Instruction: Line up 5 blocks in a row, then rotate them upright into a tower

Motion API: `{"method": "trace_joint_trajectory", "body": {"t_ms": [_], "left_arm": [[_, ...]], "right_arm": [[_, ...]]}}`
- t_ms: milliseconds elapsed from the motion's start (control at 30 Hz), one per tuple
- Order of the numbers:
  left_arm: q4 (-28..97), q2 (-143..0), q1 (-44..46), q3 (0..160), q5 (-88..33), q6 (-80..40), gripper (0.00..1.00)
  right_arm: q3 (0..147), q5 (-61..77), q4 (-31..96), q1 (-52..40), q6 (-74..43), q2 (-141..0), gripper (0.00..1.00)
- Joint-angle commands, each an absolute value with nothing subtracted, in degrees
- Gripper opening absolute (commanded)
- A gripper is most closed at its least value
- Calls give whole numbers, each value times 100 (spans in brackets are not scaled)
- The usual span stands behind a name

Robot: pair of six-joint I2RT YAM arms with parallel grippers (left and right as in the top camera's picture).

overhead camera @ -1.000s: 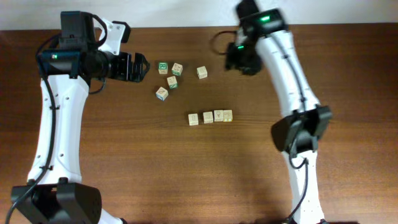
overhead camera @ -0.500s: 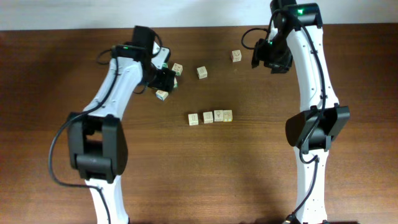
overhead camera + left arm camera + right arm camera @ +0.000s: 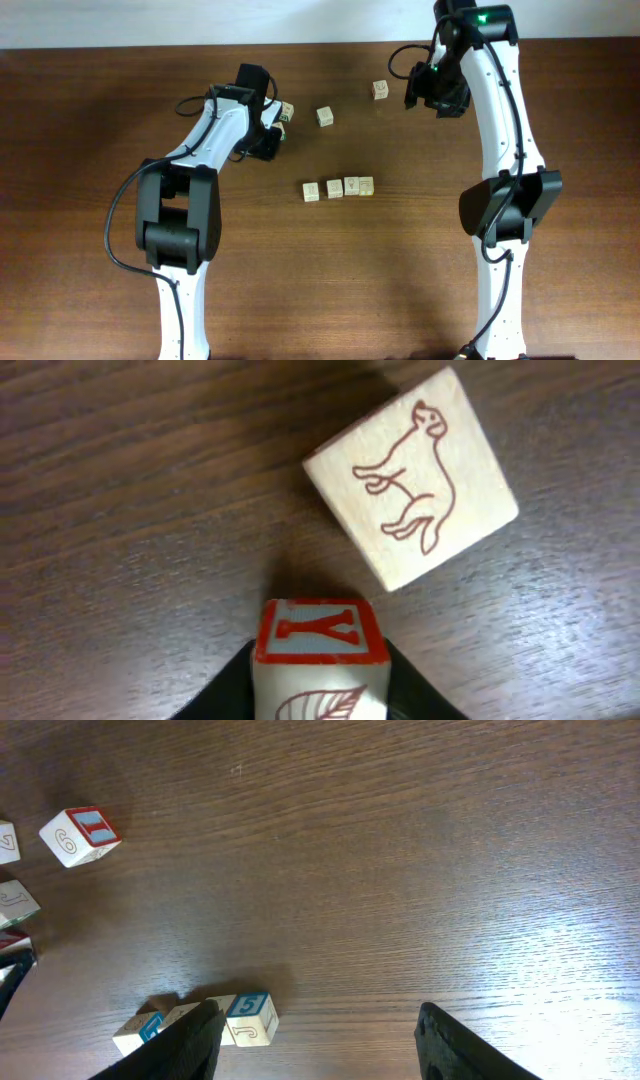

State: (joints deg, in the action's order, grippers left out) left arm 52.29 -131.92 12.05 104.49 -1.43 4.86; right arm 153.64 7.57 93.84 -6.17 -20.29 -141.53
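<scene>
My left gripper (image 3: 320,672) is shut on a pale block (image 3: 320,645) with a red-framed Y on top and a red leaf on its side. Just beyond it lies a tilted block with a red animal outline (image 3: 412,478). From overhead, the left gripper (image 3: 268,142) is down in the cluster of blocks at the table's back left. Hovering at the back right, my right gripper (image 3: 428,90) is open and empty beside a lone block (image 3: 380,90). A row of several blocks (image 3: 339,188) lies mid-table. Its blue-marked 5/J block (image 3: 250,1018) shows by the right gripper (image 3: 315,1042).
A single block (image 3: 325,116) sits between the cluster and the lone block. A cube with a red-framed 1 and a 6 (image 3: 80,835) shows upper left in the right wrist view. Cluster cubes (image 3: 286,110) lie close around the left gripper. The table's far edge runs behind both arms.
My left gripper has closed from wide open onto the Y block after reaching into the cluster. The right arm swung right a second ago, and a lone block now lies beside it; it has held still since.
</scene>
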Motion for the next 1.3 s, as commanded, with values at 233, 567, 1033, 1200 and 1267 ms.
{"method": "trace_joint_trajectory", "body": {"t_ms": [233,567,1033,1200,1267], "left_arm": [[7107,-13253,1262,10895,-580,-965,27],[7105,-13316,1957,10879,-617,-1737,27],[7253,-13500,2309,10879,-617,-1885,31],[7360,-13500,2311,10879,-620,-1883,42],[7363,-13500,2311,10879,-620,-1883,49]], "right_arm": [[15391,683,9371,-681,-1970,-14020,63],[15391,661,9437,-869,-1839,-14022,63],[15391,661,9500,-867,-1820,-14025,64],[15391,661,9522,-867,-1820,-14025,64],[15391,661,9537,-869,-1820,-14025,64]]}}
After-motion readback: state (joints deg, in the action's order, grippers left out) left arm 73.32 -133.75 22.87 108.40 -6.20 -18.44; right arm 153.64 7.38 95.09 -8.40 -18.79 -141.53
